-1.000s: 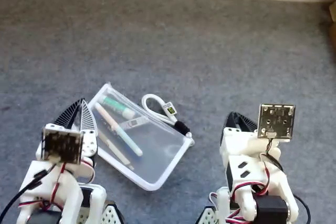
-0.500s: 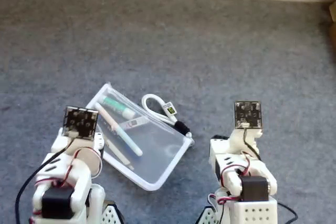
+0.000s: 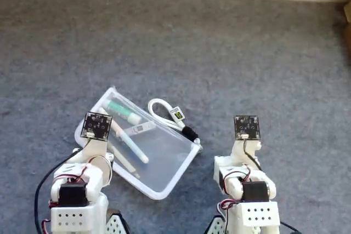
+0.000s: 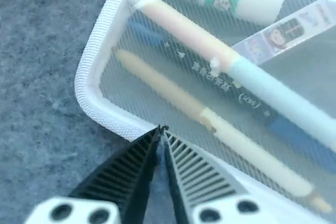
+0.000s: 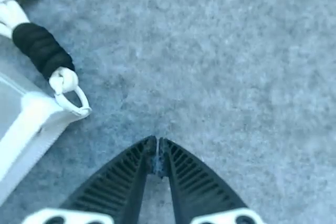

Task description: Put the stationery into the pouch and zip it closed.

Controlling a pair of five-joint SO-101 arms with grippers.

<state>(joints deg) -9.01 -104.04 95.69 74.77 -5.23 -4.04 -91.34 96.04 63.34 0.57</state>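
A clear mesh pouch (image 3: 159, 160) with white edging lies flat on the grey carpet between the two arms. Pens and a glue stick (image 3: 123, 112) lie inside it. In the left wrist view the pouch corner (image 4: 89, 103) sits just past my left gripper (image 4: 161, 129), which is shut and holds nothing; a pastel pen (image 4: 210, 59) and a cream pen (image 4: 210, 121) show through the mesh. My right gripper (image 5: 157, 142) is shut over bare carpet, a short way from the pouch's zip-pull ring (image 5: 71, 95) and black strap wrap (image 5: 39, 48).
A white wrist strap (image 3: 159, 110) with a small tag (image 3: 176, 114) loops off the pouch's right corner. Both arms (image 3: 88, 157) (image 3: 244, 163) are folded back at the near edge. Grey carpet (image 3: 219, 53) stretches open beyond the pouch.
Both arms have pulled back toward their bases and folded down; the wrist cameras now sit lower and nearer each other. The pouch and its contents have not moved.
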